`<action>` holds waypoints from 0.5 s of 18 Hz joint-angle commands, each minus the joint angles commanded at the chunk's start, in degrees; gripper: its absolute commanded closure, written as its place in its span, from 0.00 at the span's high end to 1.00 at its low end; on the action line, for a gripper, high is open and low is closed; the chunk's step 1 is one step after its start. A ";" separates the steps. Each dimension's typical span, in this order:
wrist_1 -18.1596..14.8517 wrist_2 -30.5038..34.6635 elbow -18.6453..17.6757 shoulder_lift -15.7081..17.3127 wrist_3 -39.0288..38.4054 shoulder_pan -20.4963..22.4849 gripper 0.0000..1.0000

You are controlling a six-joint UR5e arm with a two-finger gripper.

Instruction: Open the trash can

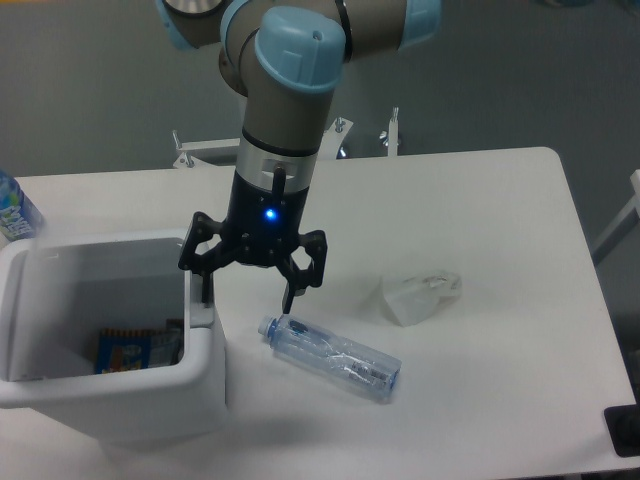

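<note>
The trash can (pixel 150 405), a large white boxy bin, stands at the front left of the table with its top open. Inside it I see grey walls and a blue and orange packet (pixel 125 350) at the bottom. The lid does not show clearly. My gripper (pixel 247 303) hangs open at the can's right rim. Its left finger (pixel 204 290) is down on the narrow strip at that rim, and its right finger (pixel 288 300) hangs just above the cap end of a clear bottle. Nothing is between the fingers.
A clear plastic bottle (pixel 330 358) lies on the table right of the can. A crumpled clear wrapper (pixel 420 295) sits further right. A blue-labelled bottle (pixel 12 210) stands at the left edge. Metal brackets (pixel 390 130) are behind the table's back edge.
</note>
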 joint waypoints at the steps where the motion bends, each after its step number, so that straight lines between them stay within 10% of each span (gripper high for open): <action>1: 0.00 0.00 0.09 0.09 0.00 0.00 1.00; 9: 0.79 5.51 10.10 0.53 2.01 7.63 1.00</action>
